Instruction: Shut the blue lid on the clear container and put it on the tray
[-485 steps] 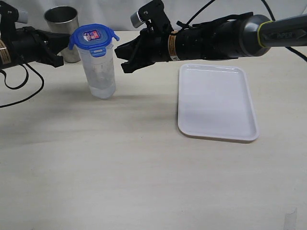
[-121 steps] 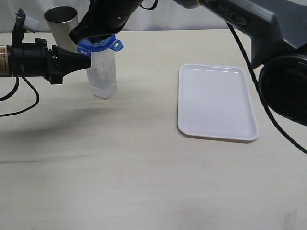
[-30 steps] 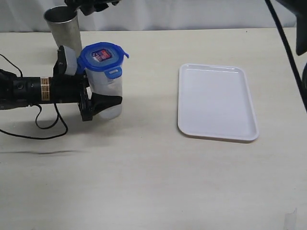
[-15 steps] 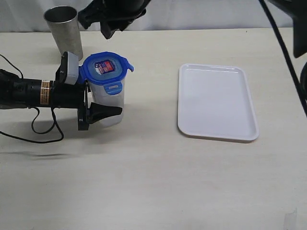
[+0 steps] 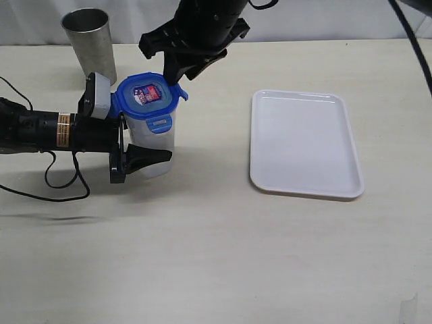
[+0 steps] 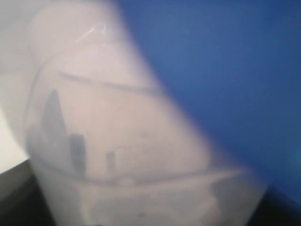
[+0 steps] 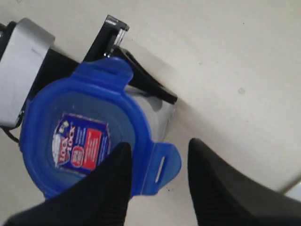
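The clear container [image 5: 154,138] stands on the table with the blue lid [image 5: 146,94] on top of it. My left gripper [image 5: 156,150] comes in from the left and is shut on the container's lower body; the far finger is hidden. In the left wrist view the container [image 6: 117,155] fills the picture, with the lid [image 6: 225,70] a blue blur. My right gripper [image 5: 181,75] hangs open just over the lid's right edge. In the right wrist view this gripper [image 7: 159,143] straddles a flap [image 7: 162,162] that sticks out sideways from the lid [image 7: 80,141]. The white tray [image 5: 304,142] lies to the right.
A grey metal cup [image 5: 90,44] stands behind the left arm at the back left. The left arm's cable [image 5: 64,189] trails over the table in front of it. The right arm reaches down from the back.
The right gripper has come forward from the back onto the lid's right flap. The left gripper and container shifted slightly toward the front a second ago, then held still.
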Available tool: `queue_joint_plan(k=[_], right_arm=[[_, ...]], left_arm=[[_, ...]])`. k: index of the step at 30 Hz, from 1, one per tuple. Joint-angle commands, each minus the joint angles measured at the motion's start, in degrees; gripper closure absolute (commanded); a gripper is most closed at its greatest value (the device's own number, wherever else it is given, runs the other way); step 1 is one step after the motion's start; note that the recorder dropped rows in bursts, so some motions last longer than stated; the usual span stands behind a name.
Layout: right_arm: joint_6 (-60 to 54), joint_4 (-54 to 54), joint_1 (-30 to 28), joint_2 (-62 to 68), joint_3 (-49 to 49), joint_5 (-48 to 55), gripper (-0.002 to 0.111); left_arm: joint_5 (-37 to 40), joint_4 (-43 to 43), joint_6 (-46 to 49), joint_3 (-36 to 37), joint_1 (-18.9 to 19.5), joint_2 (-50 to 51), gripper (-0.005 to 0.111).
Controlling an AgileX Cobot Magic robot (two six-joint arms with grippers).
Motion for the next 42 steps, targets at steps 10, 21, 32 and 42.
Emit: queue_joint_plan(k=[10, 21, 32, 42], right_arm=[[-2.27, 2.83, -0.32, -9.89, 18.27, -11.43, 0.070], [-6.34, 8.61, -0.41, -10.89, 17.62, -15.51, 0.070], [-6.24, 9.00, -0.41, -8.23, 17.62, -16.84, 0.070], [-6.13, 10.31, -0.41, -5.25, 17.62, -15.30, 0.070]], left_arm=[[-1.82, -2.83, 0.23, 0.00, 0.22, -0.65, 0.107], [-1.82, -2.97, -0.41, 0.00, 0.22, -0.65, 0.107], [-1.82, -2.97, -0.41, 0.00, 0.22, -0.65, 0.107], [-1.82, -2.97, -0.41, 0.00, 0.22, -0.65, 0.107]])
